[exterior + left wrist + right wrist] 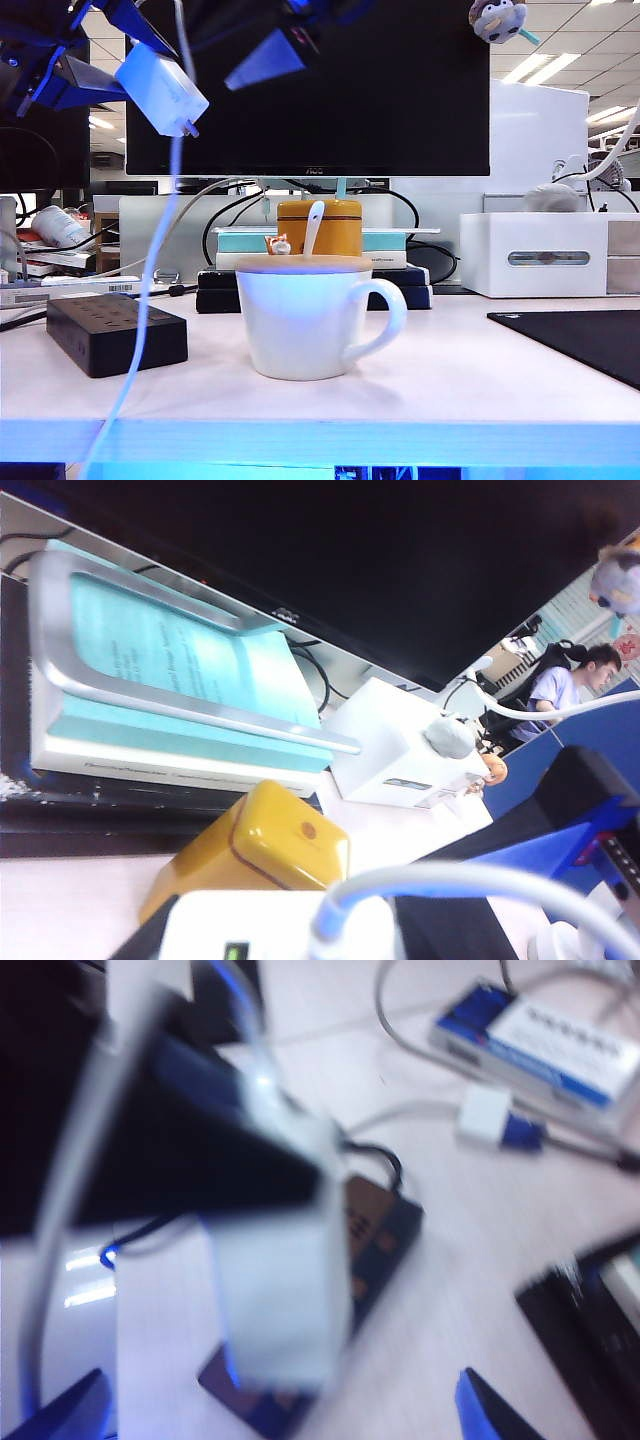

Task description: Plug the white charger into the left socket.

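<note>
High at the upper left of the exterior frame, the left claw (105, 75) grips the white charger (162, 90), prongs tilted down and right, cable trailing to the tabletop (450, 370). The right claw (275, 55) hangs released just beside it, top centre. The power strip (115, 333) with the left socket (95, 318) sits well below at lower left. Squaring the prongs vertical over the slots before descending looks key. The white mug (310, 318) holds a spoon (313, 228); any contents are hidden.

White charger (160, 88) aloft, prongs down
</note>
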Controlling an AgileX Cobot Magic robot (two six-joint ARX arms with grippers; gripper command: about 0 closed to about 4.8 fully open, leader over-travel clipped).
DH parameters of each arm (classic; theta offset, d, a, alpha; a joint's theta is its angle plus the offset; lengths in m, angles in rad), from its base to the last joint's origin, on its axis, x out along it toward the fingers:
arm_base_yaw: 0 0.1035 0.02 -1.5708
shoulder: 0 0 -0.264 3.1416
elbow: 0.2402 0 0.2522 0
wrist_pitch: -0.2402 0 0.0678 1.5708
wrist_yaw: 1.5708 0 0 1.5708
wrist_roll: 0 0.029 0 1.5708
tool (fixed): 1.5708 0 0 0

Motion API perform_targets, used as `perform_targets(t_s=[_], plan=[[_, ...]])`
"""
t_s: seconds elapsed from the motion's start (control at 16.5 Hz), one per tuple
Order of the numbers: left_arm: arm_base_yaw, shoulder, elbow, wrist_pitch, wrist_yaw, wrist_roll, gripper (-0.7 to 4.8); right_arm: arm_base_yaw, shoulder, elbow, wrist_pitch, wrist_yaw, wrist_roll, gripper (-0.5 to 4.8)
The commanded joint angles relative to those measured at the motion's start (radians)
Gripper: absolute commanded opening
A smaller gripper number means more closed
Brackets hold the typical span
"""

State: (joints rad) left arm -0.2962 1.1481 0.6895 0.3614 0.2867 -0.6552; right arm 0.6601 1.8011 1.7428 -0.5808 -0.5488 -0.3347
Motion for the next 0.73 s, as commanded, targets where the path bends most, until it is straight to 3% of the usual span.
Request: perform_targets(t_s=[0.06, 0.67, 0.73], plan=[[-0.002, -0.005, 0.009, 0.03, 0.006, 0.0, 2.05, 0.048, 0.005, 0.005, 0.085, 0.044, -0.007, 4.79], [-0.006, -0.006, 0.01, 0.048, 0.043, -0.015, 2.05, 0.086, 0.052, 0.005, 0.108, 0.15, -0.006, 4.79], [-0.006, -0.006, 0.01, 0.046, 0.043, -0.014, 2.05, 0.087, 0.056, 0.005, 0.106, 0.154, -0.006, 4.51]])
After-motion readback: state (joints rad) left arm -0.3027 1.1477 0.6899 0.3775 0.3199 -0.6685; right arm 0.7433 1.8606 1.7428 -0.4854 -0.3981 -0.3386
